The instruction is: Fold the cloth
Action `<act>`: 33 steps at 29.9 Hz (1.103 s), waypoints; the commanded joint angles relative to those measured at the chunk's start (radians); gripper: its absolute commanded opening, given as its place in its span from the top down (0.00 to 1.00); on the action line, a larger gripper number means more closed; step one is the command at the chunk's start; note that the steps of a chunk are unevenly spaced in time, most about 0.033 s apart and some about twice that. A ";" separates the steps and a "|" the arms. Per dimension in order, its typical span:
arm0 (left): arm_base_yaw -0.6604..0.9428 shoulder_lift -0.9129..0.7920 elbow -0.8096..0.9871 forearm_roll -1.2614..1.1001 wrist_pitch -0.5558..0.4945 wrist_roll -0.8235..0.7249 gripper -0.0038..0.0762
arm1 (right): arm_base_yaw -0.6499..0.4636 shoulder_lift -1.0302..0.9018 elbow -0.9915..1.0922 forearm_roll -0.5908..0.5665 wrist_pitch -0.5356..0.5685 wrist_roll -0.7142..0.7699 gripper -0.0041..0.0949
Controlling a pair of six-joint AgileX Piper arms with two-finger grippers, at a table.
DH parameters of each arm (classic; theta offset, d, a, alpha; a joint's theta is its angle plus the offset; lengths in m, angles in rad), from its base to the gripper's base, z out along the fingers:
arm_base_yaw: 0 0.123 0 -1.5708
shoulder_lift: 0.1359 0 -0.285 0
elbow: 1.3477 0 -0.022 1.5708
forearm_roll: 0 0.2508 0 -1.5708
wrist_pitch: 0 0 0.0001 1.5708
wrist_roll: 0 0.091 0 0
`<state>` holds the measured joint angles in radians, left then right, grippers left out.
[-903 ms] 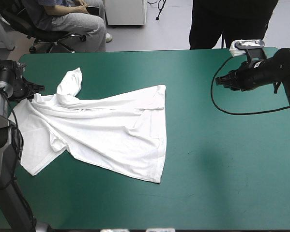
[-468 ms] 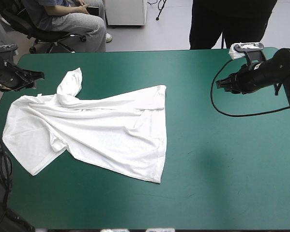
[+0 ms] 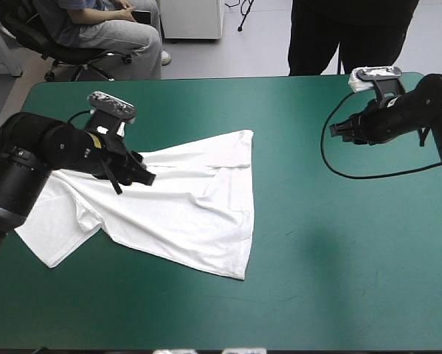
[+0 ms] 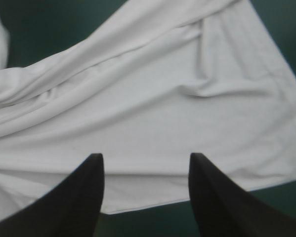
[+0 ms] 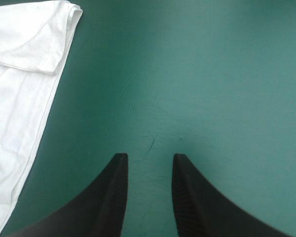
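Care was your need: the T-shirt (image 3: 198, 214) lay rumpled on the left half of the desk (image 3: 339, 243), the left gripper (image 3: 143, 175) wide above it, the right gripper (image 3: 334, 127) narrowly parted well clear, so you probably did best pinching one edge cleanly.

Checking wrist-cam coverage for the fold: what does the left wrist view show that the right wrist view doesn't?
Left wrist only: the left gripper, open, over the T-shirt's creased middle; white cloth fills most of the view, with long folds running ahead of the fingers. Right wrist only: the right gripper, open, over bare teal-green cover, with just the shirt's edge and a corner off to one side of it. Shared: the T-shirt lying on the cover, neither gripper holding it.
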<state>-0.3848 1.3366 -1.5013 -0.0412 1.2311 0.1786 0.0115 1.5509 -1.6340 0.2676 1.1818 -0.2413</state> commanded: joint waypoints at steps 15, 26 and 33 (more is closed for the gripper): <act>-0.419 -0.019 0.218 -0.018 -0.019 -0.084 0.35 | -0.010 -0.042 -0.024 -0.033 -0.024 -0.002 0.68; -0.509 0.048 0.440 -0.023 -0.207 -0.072 0.35 | -0.010 -0.042 -0.024 -0.033 -0.024 -0.002 0.69; -0.590 0.144 0.440 -0.031 -0.304 -0.052 0.35 | -0.010 -0.042 -0.024 -0.029 -0.024 -0.002 0.72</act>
<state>-0.9454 1.4851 -1.0402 -0.0566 0.9866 0.1227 0.0115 1.5509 -1.6340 0.2277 1.1881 -0.2413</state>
